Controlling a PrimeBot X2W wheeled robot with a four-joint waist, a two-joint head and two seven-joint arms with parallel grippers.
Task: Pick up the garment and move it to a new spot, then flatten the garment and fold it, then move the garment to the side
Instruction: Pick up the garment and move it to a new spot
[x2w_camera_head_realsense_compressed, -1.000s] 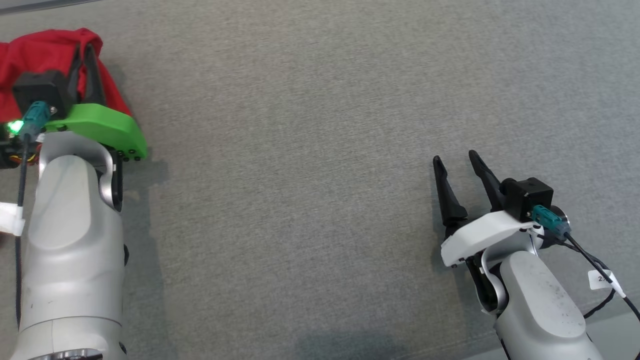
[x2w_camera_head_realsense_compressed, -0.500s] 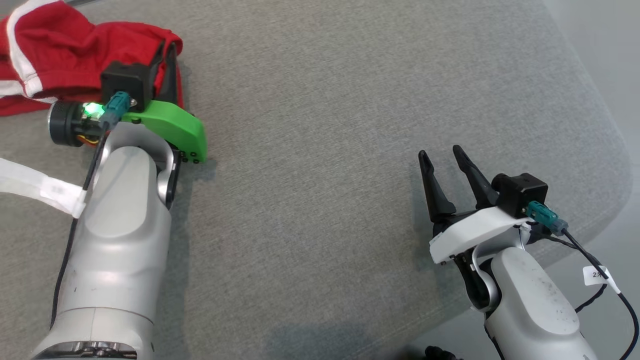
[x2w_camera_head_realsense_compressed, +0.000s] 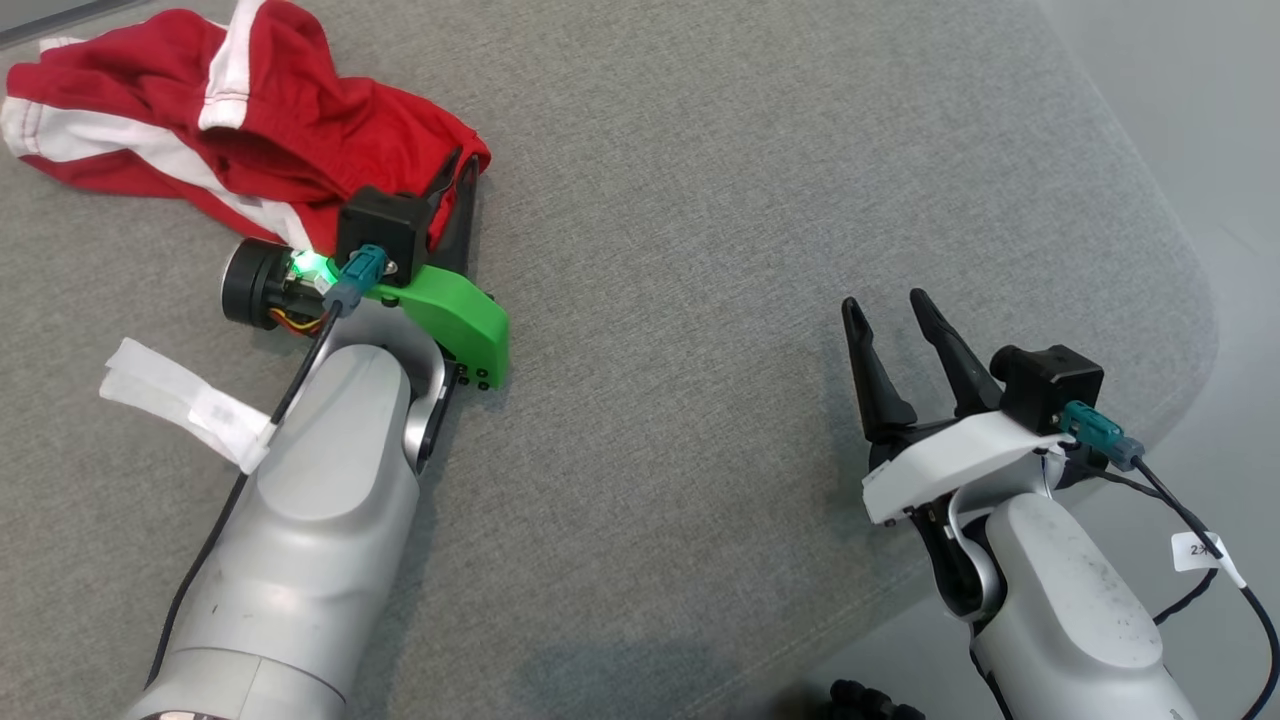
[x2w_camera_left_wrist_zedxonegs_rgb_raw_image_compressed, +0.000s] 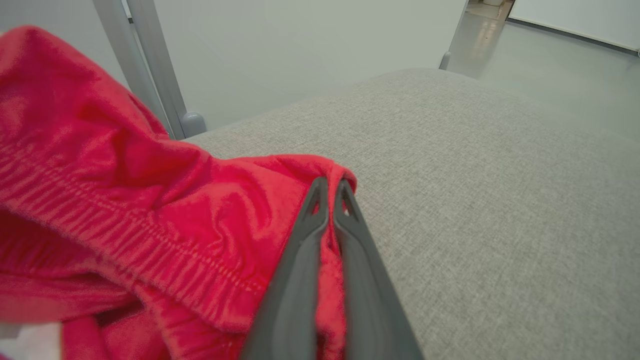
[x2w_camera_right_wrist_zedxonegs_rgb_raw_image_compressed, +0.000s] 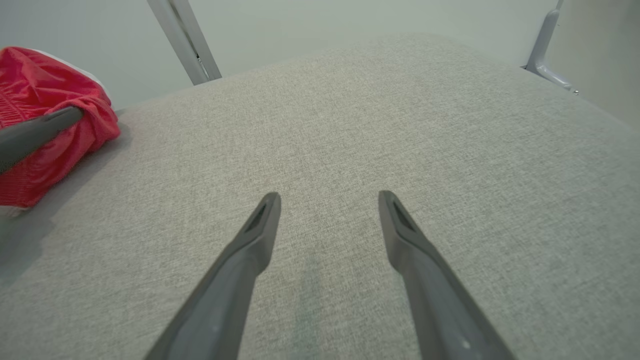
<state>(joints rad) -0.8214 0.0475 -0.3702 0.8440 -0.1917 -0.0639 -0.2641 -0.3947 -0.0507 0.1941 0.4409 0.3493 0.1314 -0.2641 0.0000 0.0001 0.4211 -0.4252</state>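
Nearest, low right: R gripper (x2w_camera_head_realsense_compressed: 884, 302) hovers over the bare grey fabric surface (x2w_camera_head_realsense_compressed: 700, 200), fingers apart, nothing btwn them, well apart from the cloth.

Further up, on the left: L gripper (x2w_camera_head_realsense_compressed: 463, 160) has its fingers pressed together on a fold at the right-hand edge of the garment (x2w_camera_head_realsense_compressed: 300, 140). Its wrist view shows red cloth pinched btwn the tips.

Farthest: rest of the garment, red w/ white stripes (x2w_camera_head_realsense_compressed: 230, 70), looks like shorts. It lies crumpled at the far left of the surface, near the back edge.

Handling, my read: light, soft, limp knit w/ no stiffness, so it'll sag and trail from a single pinch. Prob drags on the textured cover rather than slides. Not fragile. A thin fold could slip out of the narrow tips if tugged fast.

Best hold: the elastic waistband (x2w_camera_left_wrist_zedxonegs_rgb_raw_image_compressed: 150, 250), which is thicker and bunches well. For flattening, take its two ends, one per gripper.
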